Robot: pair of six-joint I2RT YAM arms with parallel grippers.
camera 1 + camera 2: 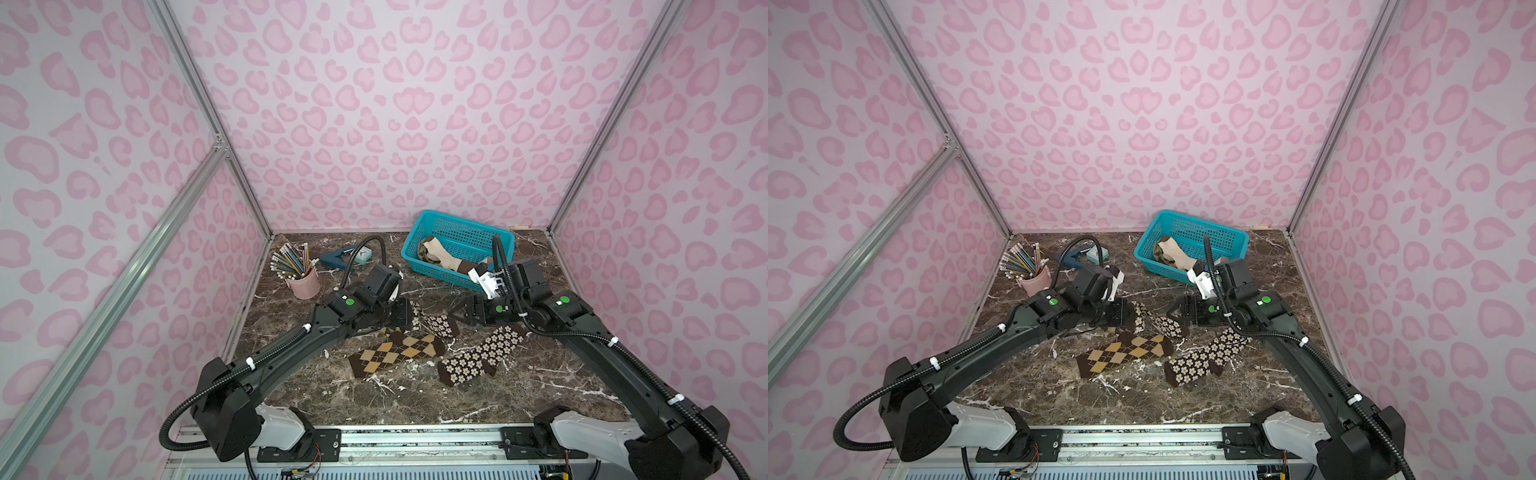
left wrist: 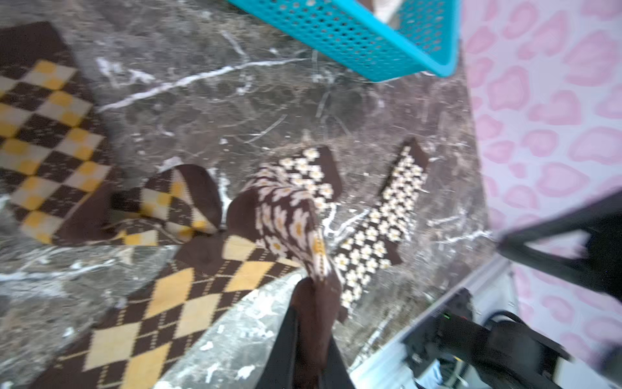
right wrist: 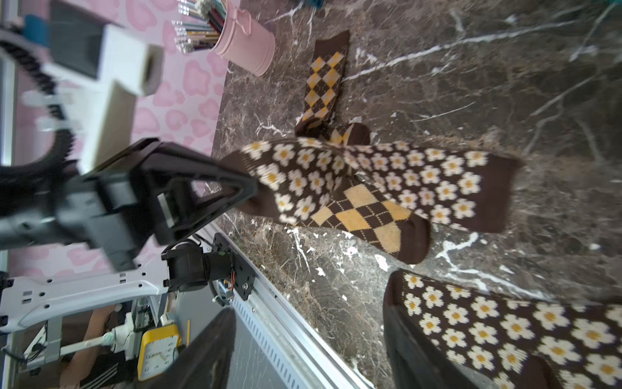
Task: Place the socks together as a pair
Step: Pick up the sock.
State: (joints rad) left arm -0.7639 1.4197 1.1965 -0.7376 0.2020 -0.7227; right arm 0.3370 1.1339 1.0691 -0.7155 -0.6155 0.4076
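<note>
My left arm (image 1: 282, 353) stretched out above the table, left gripper (image 3: 253, 192) clamped on one end of the flower sock (image 3: 404, 182) hanging over an argyle sock (image 3: 367, 215). My right gripper (image 1: 454, 319) hovered open just beside that sock.

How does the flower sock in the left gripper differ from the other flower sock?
The gripped flower sock is pinched at one end by the left gripper; the free flower sock is unheld. The gripped one bends over an argyle sock; the free one lies flat on the table. Both: brown with cream flowers.
</note>
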